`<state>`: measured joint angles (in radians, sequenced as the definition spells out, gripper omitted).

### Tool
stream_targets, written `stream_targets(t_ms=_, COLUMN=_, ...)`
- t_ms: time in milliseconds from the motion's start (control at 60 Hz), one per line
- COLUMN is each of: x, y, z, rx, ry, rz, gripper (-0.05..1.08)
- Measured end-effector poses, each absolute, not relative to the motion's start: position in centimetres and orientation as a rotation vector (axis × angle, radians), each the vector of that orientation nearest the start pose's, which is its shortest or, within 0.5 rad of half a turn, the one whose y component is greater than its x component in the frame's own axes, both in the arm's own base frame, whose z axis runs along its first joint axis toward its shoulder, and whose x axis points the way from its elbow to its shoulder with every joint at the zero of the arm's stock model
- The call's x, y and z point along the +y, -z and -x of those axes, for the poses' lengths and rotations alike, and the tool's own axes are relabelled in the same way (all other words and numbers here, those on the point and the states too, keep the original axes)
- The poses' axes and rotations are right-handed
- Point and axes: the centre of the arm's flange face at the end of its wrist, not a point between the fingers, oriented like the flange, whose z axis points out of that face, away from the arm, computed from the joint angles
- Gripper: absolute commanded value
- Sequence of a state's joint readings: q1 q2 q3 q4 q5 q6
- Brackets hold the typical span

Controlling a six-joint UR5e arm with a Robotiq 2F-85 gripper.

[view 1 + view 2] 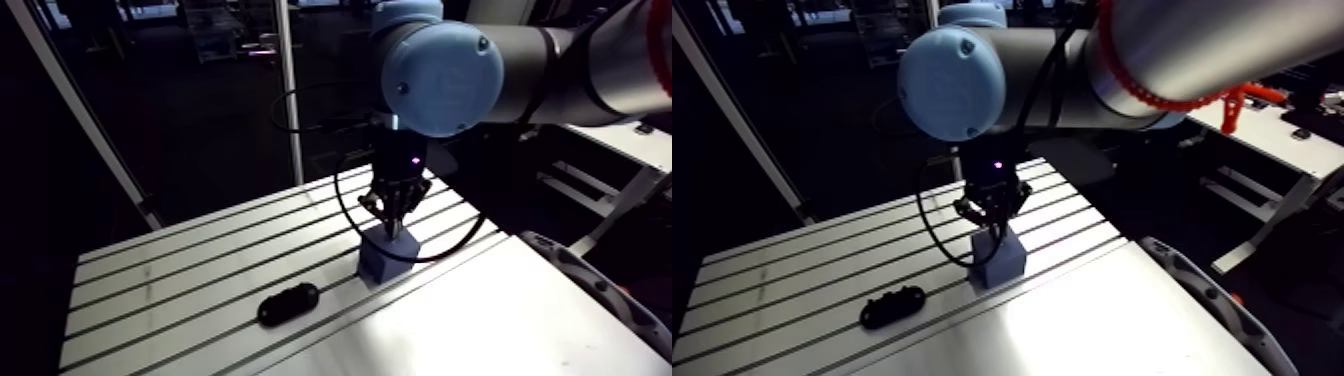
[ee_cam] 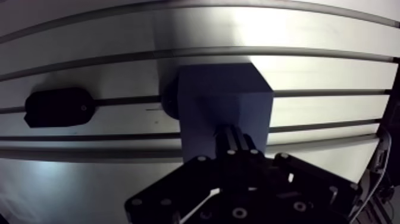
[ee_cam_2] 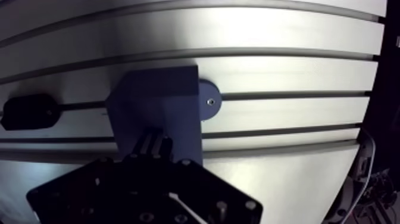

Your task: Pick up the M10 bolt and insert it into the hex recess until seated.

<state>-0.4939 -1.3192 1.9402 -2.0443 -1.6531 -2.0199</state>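
Here, in the arm view, the gripper [image 1: 396, 230] hangs straight down with its tip at the top face of a blue block [image 1: 385, 260] that stands on the slotted table [image 1: 180, 270]. A black oblong part [image 1: 288, 303] lies flat on the table, apart from the block. In the wrist view the block sits directly under the gripper. A round tab [image 3: 208, 101] juts from the block's side over a slot, and the black part lies off to one side. The bolt is hidden from sight, and I cannot tell whether the gripper is clamped on it.
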Motion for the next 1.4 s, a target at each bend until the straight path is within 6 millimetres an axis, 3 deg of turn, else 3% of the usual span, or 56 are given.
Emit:
stream_targets(t_ms=250, x=13.2, y=-25.3, z=51.3, rx=2.993, ry=-0.014, rz=-0.041, gripper=1.08)
stream_targets(t_ms=617, x=11.4, y=-31.3, z=52.0, rx=3.023, ry=-0.011, rz=-0.004, gripper=1.08)
stream_targets(t_ms=650, x=11.1, y=-31.8, z=52.0, rx=3.026, ry=-0.011, rz=0.001, gripper=1.02)
stream_targets(t_ms=667, x=10.9, y=-32.1, z=52.1, rx=3.027, ry=-0.012, rz=0.004, gripper=0.84)
stream_targets(t_ms=683, x=10.8, y=-32.3, z=52.1, rx=3.029, ry=-0.012, rz=0.006, gripper=0.84)
stream_targets(t_ms=700, x=10.6, y=-32.6, z=52.1, rx=3.03, ry=-0.013, rz=0.009, gripper=0.58)
stream_targets(t_ms=717, x=10.5, y=-32.9, z=52.1, rx=3.032, ry=-0.014, rz=0.011, gripper=0.58)
stream_targets(t_ms=733, x=10.3, y=-33.1, z=52.1, rx=3.033, ry=-0.015, rz=0.014, gripper=0.37)
stream_targets(t_ms=750, x=10.2, y=-33.3, z=52.1, rx=3.035, ry=-0.016, rz=0.016, gripper=0.37)
stream_targets(t_ms=767, x=10.0, y=-33.5, z=52.1, rx=3.036, ry=-0.017, rz=0.018, gripper=0.14)
stream_targets(t_ms=783, x=9.9, y=-33.8, z=52.1, rx=3.038, ry=-0.019, rz=0.021, gripper=0.02)
stream_targets(t_ms=1400, x=2.4, y=-41.3, z=52.4, rx=3.067, ry=-0.05, rz=0.03, gripper=0.0)
